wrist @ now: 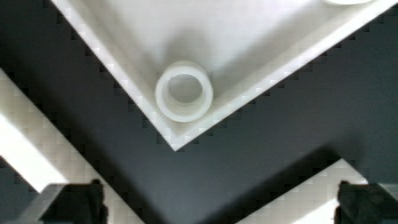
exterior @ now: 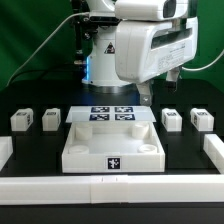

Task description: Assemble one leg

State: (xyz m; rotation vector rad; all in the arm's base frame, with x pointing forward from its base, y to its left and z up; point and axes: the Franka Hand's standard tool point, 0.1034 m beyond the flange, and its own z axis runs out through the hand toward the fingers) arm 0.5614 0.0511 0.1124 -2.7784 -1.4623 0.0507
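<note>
The dark fingers point(wrist: 71, 203) stand apart, holding nothing, over a corner of the large flat white tray-like piece point(wrist: 267, 60) and its round socket point(wrist: 185, 90). In the exterior view the nearest small white plastic block-shaped leg point(exterior: 172, 118) sits on the black surface point(exterior: 35, 142), right of centre, just lower right of the fingers. Its long axis is too small to judge.

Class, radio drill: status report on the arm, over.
End effector open, empty, over corner socket of tray. Four legs loose, none gripped. No obstruction seen.
</note>
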